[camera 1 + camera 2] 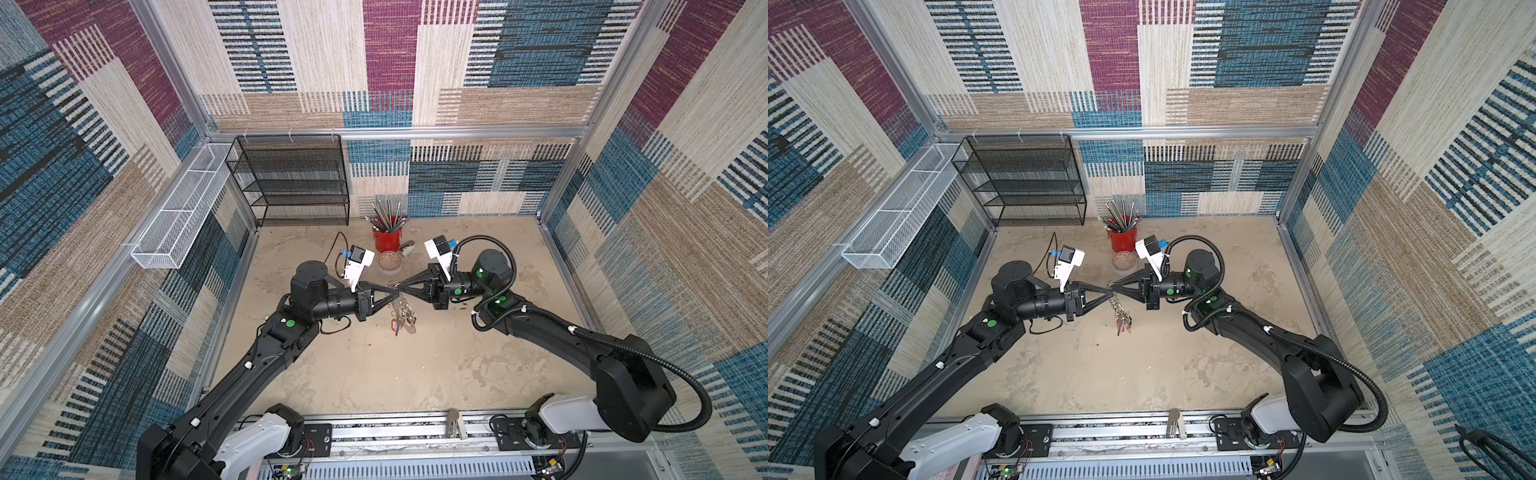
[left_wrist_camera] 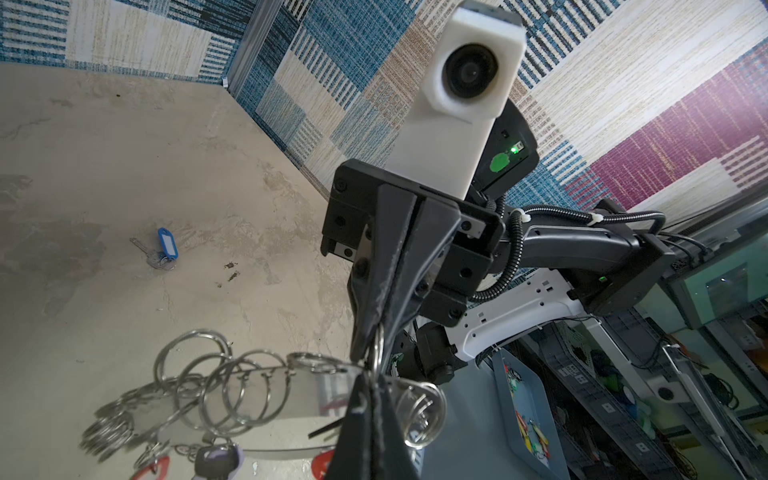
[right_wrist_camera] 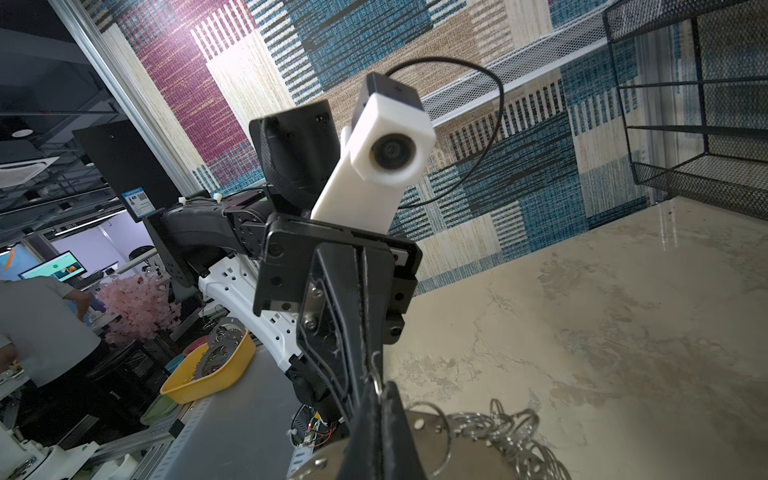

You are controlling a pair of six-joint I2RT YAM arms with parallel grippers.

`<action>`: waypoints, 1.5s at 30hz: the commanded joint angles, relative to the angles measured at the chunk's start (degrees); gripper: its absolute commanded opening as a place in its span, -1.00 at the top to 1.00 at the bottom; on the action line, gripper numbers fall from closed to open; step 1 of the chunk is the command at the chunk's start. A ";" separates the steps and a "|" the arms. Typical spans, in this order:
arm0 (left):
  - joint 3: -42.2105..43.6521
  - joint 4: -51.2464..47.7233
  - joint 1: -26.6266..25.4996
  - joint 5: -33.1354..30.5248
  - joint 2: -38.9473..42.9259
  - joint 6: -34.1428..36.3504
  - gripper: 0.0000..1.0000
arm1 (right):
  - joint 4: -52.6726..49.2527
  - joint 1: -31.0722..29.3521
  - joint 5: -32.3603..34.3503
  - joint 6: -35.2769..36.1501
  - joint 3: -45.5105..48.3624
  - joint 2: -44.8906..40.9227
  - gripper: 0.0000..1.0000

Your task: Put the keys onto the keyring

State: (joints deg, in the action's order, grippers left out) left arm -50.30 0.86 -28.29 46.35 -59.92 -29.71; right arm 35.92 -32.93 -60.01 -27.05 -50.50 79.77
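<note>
Both grippers meet tip to tip above the middle of the table and hold the keyring in the air between them. It is a grey plate edged with silver split rings. My left gripper is shut on the plate's edge. My right gripper is shut on a split ring at the same end. Keys with red tags and a dark-headed key hang from the rings, low in both top views. A key with a blue tag lies alone on the table.
A red cup of pencils and a tape roll stand just behind the grippers. A black mesh shelf fills the back left corner. A white wire basket hangs on the left wall.
</note>
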 commanded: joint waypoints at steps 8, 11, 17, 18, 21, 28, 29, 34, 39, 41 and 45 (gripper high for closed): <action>-8.61 -15.79 -0.11 -3.17 -0.71 14.62 1.00 | -4.45 0.23 -3.74 4.29 -2.69 -1.70 0.42; -11.77 -20.23 -0.11 -3.22 -1.62 18.13 1.00 | -4.38 0.59 -5.11 4.02 -2.44 -2.14 0.27; -20.35 -33.28 -0.09 -0.51 -5.73 27.70 1.00 | -7.79 2.04 -4.04 6.38 -1.57 -4.39 0.02; -21.15 -34.80 -0.09 -0.60 -6.27 28.87 1.00 | -7.94 2.58 -4.23 6.34 -1.43 -4.85 -0.04; -23.13 -37.48 -0.11 1.17 -7.52 31.03 1.00 | -9.17 4.39 -4.26 6.69 -1.00 -5.81 -0.11; -30.00 -45.99 -0.22 0.78 -11.61 36.40 1.00 | -14.96 5.09 -1.80 10.66 -3.00 -6.05 -0.03; -30.99 -47.28 -0.22 0.99 -12.33 37.02 1.00 | -15.95 4.99 -1.69 11.34 -3.36 -5.76 0.00; -33.60 -51.00 -1.23 -0.03 -14.69 39.28 1.00 | -17.05 3.97 -1.55 12.44 -4.17 -5.01 0.02; -34.04 -51.54 -1.98 -0.62 -15.55 39.56 1.00 | -19.25 2.53 -1.96 14.14 -5.63 -3.22 0.05; -34.42 -51.90 -2.20 -0.73 -15.86 39.74 1.00 | -20.25 1.94 -1.95 15.05 -6.00 -2.58 0.10; -34.59 -51.94 -2.43 -0.95 -16.37 39.82 1.00 | -20.39 1.57 -2.23 15.24 -5.76 -2.30 0.24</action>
State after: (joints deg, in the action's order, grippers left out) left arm -84.12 -51.09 -30.55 44.99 -76.09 8.47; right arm 15.94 -31.18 -61.80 -12.95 -55.99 77.30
